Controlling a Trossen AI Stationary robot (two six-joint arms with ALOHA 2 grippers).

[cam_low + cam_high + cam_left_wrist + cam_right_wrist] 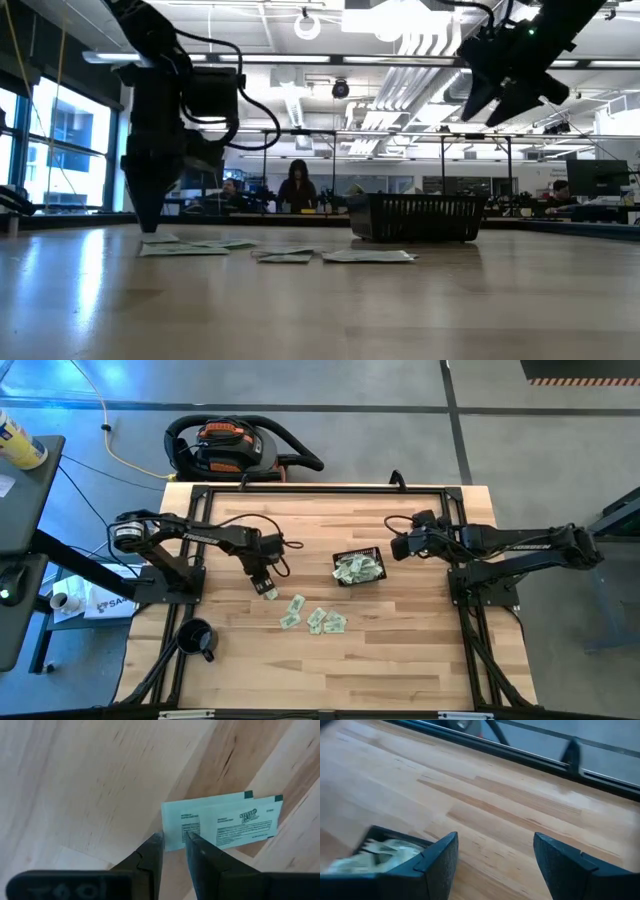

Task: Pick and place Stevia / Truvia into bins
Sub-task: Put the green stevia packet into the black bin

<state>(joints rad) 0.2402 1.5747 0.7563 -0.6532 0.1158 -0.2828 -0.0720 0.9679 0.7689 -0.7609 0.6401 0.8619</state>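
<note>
— Sachets (313, 617) outside the basket (357, 567)?
— About seven lie loose on the table (400, 650), more fill the one basket.
— Grippers?
— Left gripper (174, 840), fingers slightly apart, straddles an edge of two overlapping sachets; right gripper (492, 851) hovers by the basket, fingers wide apart.

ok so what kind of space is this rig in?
Likely an open-plan lab or workshop: exposed ceiling ducts and lights, people at desks behind the wooden table, a concrete floor with a shop vacuum.

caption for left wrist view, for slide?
Left gripper open, fingertips at the edge of two overlapping sachets on the table.
</note>
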